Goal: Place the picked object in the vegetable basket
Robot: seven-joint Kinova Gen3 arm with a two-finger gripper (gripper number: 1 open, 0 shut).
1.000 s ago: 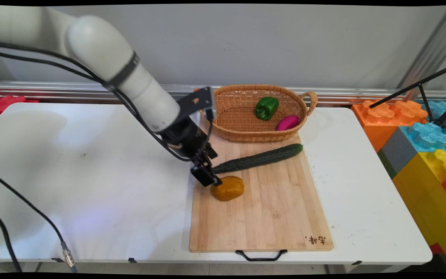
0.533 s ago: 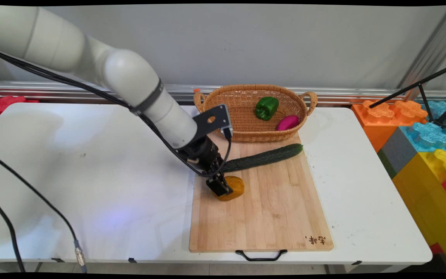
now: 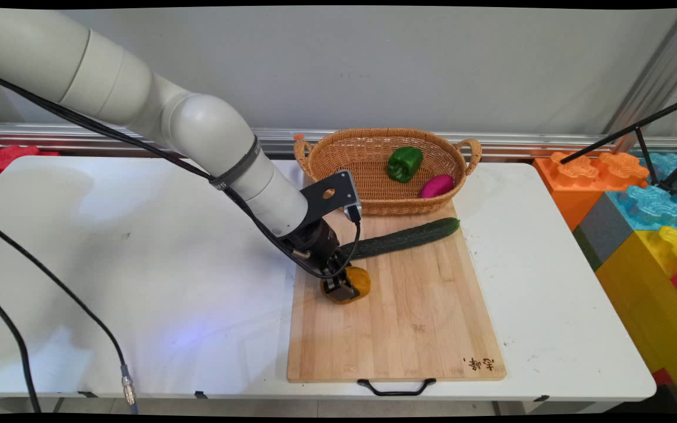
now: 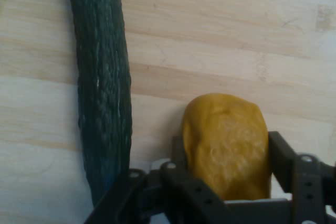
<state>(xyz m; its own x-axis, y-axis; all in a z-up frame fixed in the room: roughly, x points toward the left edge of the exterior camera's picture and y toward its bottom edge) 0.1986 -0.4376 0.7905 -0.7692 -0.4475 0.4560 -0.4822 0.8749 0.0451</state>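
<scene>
A yellow-orange potato-shaped lump (image 3: 361,281) lies on the wooden cutting board (image 3: 409,329), near its left edge. My gripper (image 3: 341,288) reaches down on it from the upper left and is shut on it. In the hand view the lump (image 4: 226,129) sits between the two black fingers (image 4: 277,153), which press against its sides; the gripper (image 4: 227,153) stands low over the board (image 4: 220,35). A long dark green cucumber (image 3: 400,238) lies just behind the lump on the board, and runs up the left of the hand view (image 4: 102,87).
A wicker basket (image 3: 344,176) stands behind the board, holding a green pepper (image 3: 404,163) and a magenta egg-shaped thing (image 3: 436,185). Coloured toy blocks (image 3: 638,200) are stacked off the table's right end. Black cables (image 3: 50,294) hang over the left of the table.
The arm has swung right and down: the gripper went from the lump's left side to sitting over it, with the fingers now against its sides. The lump and cucumber have stayed put.
</scene>
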